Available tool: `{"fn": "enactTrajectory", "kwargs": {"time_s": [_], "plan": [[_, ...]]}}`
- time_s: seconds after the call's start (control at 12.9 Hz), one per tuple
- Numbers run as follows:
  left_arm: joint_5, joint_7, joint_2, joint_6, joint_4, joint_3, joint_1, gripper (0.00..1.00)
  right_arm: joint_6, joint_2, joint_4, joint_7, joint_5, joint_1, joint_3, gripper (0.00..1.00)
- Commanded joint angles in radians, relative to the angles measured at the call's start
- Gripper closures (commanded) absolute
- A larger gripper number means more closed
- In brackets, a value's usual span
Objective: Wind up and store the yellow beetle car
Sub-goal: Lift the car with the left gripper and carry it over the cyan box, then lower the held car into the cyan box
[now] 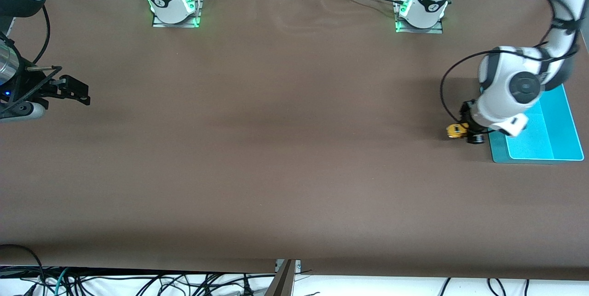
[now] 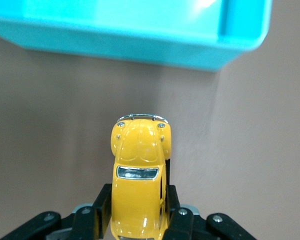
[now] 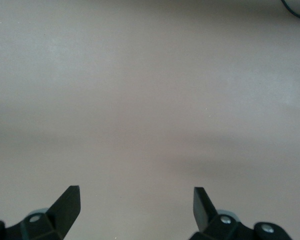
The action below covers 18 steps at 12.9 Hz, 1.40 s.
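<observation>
Brown table (image 1: 276, 148) spans the whole front view, both arm bases along its upper edge. Cyan bin (image 1: 559, 121) sits at the left arm's end of the table, partly under the left arm's wrist. Right gripper (image 3: 136, 207) waits at the right arm's end, jaws spread wide with only bare table under them. Left gripper (image 2: 137, 212) is just beside the bin, fingers (image 2: 101, 210) clamped on both flanks of the yellow beetle car (image 2: 139, 185). Car is close to the bin's wall but apart from it, on the side toward the right arm's end; cannot tell whether the wheels touch the table. Long axis runs straight out from between the fingers toward the bin; the rounded end with chrome bumper (image 2: 141, 117) points at the bin wall, roof up, body level. Judged step: car gripped beside the bin. Next move likely calls for carrying the car over the wall into the bin
</observation>
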Motion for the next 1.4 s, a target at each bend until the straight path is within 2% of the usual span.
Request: {"fn": "enactTrajectory", "kwargs": {"time_s": [0.0, 0.23, 0.62, 0.7, 0.86, 0.93, 1.32], "plan": [[-0.052, 0.145, 0.006, -0.179, 0.152, -0.011, 0.086, 0.99, -0.003, -0.009, -0.006, 0.009, -0.01, 0.0, 0.0, 0.0], [-0.09, 0.274, 0.005, -0.233, 0.196, -0.011, 0.218, 0.99, -0.003, -0.008, -0.006, 0.009, -0.01, 0.0, 0.0, 0.0], [-0.088, 0.51, 0.011, -0.218, 0.138, -0.012, 0.405, 0.98, -0.005, -0.005, -0.004, 0.01, -0.011, 0.0, 0.0, 0.0], [-0.088, 0.542, 0.012, -0.174, 0.096, -0.012, 0.431, 0.98, -0.005, -0.005, -0.004, 0.009, -0.011, 0.0, 0.0, 0.0], [-0.081, 0.547, 0.008, 0.025, -0.041, -0.011, 0.485, 0.98, -0.003, -0.005, -0.004, 0.009, -0.011, 0.0, 0.0, 0.0], [-0.079, 0.547, 0.008, 0.075, -0.068, -0.011, 0.507, 0.98, -0.003, -0.005, -0.004, 0.009, -0.011, 0.0, 0.0, 0.0], [-0.077, 0.544, 0.031, 0.118, -0.079, -0.009, 0.524, 0.94, -0.003, -0.005, -0.004, 0.009, -0.011, 0.0, 0.0, 0.0]]}}
